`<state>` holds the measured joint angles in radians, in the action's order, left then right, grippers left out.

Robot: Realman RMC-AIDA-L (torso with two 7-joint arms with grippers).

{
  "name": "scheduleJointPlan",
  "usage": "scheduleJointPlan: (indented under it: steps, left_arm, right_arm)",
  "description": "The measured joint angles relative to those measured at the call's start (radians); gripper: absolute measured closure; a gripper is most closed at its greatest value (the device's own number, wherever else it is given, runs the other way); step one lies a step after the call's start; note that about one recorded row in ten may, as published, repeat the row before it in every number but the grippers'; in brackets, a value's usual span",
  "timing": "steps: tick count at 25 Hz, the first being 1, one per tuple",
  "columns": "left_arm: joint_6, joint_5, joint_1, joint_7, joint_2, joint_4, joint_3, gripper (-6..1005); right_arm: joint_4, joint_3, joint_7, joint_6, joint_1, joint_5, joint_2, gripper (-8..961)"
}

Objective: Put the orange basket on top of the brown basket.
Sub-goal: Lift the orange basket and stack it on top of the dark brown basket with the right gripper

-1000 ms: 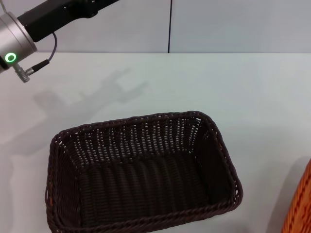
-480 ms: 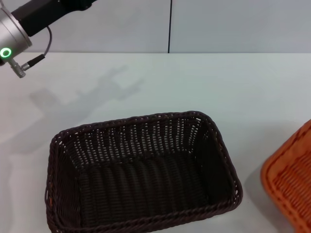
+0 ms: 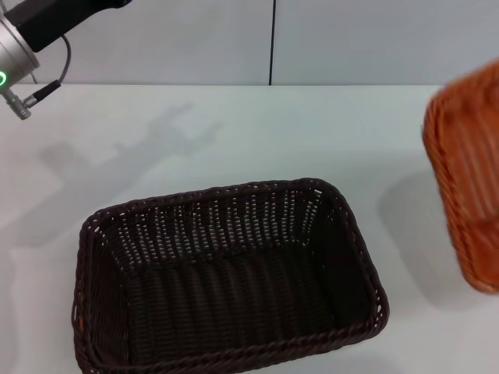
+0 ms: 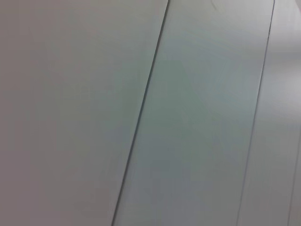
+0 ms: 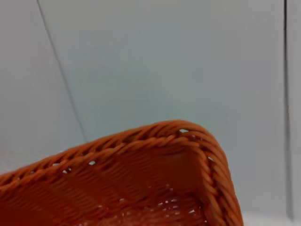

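Note:
The brown basket stands empty on the white table, low in the middle of the head view. The orange basket is at the right edge of the head view, off the table and tilted, casting a shadow on the table to the right of the brown basket. It is partly cut off by the picture's edge. Its braided rim and inner wall fill the near part of the right wrist view. The right gripper itself does not show. The left arm is raised at the far left; its gripper is out of view.
The white table runs back to a pale wall with a dark vertical seam. The left wrist view shows only wall panels. The left arm's shadow lies on the table at the back left.
The orange basket has risen from the lower right corner to the upper right edge and tilted. The left arm has drawn back further toward the upper left. The brown basket has not moved.

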<state>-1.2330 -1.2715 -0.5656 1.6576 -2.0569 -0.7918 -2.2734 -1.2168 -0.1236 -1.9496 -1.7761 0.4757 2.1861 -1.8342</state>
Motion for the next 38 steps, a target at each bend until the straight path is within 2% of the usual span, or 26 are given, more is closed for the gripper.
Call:
scheduleJointPlan:
  steps: [1, 4, 5, 6, 9, 10, 11, 12, 14, 18, 25, 26, 30, 35, 38]
  left_arm:
    - [0.001, 0.000, 0.000, 0.004, 0.000, 0.001, -0.007, 140]
    - [0.001, 0.000, 0.000, 0.004, 0.000, 0.007, -0.013, 140]
    - [0.002, 0.000, -0.002, 0.004, 0.000, 0.010, -0.013, 140]
    - [0.002, 0.000, -0.003, 0.004, 0.000, 0.010, -0.013, 140]
    - [0.006, 0.000, -0.007, 0.005, 0.001, 0.012, -0.014, 140]
    - [0.008, 0.000, -0.009, 0.009, 0.001, 0.016, -0.014, 140]
    - [0.008, 0.000, -0.009, 0.009, 0.001, 0.016, -0.014, 140]
    - [0.009, -0.001, -0.012, 0.012, 0.001, 0.021, -0.014, 140]
    - [0.009, -0.001, -0.019, 0.016, 0.001, 0.030, -0.014, 140]
    - [0.009, -0.003, -0.026, 0.016, 0.003, 0.036, -0.014, 140]
    - [0.017, -0.007, -0.034, 0.016, 0.003, 0.039, -0.014, 140]
    - [0.017, -0.007, -0.035, 0.016, 0.003, 0.039, -0.014, 140]
    - [0.024, -0.007, -0.036, 0.016, 0.003, 0.039, -0.014, 140]
    - [0.030, -0.008, -0.048, 0.016, 0.003, 0.059, -0.014, 140]
    - [0.036, -0.008, -0.056, 0.016, 0.003, 0.064, -0.013, 140]
  right_arm:
    - [0.000, 0.000, 0.000, 0.000, 0.000, 0.000, 0.000, 822]
    - [0.021, -0.007, -0.005, 0.010, -0.028, -0.137, -0.046, 822]
    - [0.035, -0.007, -0.006, 0.010, -0.033, -0.212, -0.084, 821]
    - [0.035, -0.007, -0.006, 0.010, -0.033, -0.212, -0.084, 821]
    - [0.060, -0.008, 0.001, 0.005, -0.035, -0.312, -0.152, 820]
    - [0.083, -0.014, 0.019, 0.001, -0.035, -0.364, -0.198, 820]
    - [0.083, -0.014, 0.019, 0.001, -0.035, -0.364, -0.198, 820]
    - [0.097, -0.023, 0.033, -0.002, -0.035, -0.388, -0.217, 820]
    - [0.149, -0.058, 0.057, -0.005, -0.037, -0.436, -0.237, 819]
    - [0.328, -0.145, 0.138, -0.015, -0.041, -0.516, -0.240, 818]
    - [0.589, -0.192, 0.316, -0.012, -0.029, -0.520, -0.236, 817]
    - [0.589, -0.192, 0.316, -0.012, -0.029, -0.520, -0.236, 817]
    - [0.751, -0.202, 0.405, -0.007, -0.024, -0.523, -0.237, 816]
    - [0.880, -0.193, 0.486, 0.008, -0.022, -0.525, -0.239, 815]
    - [0.919, -0.191, 0.513, 0.022, -0.026, -0.526, -0.240, 814]
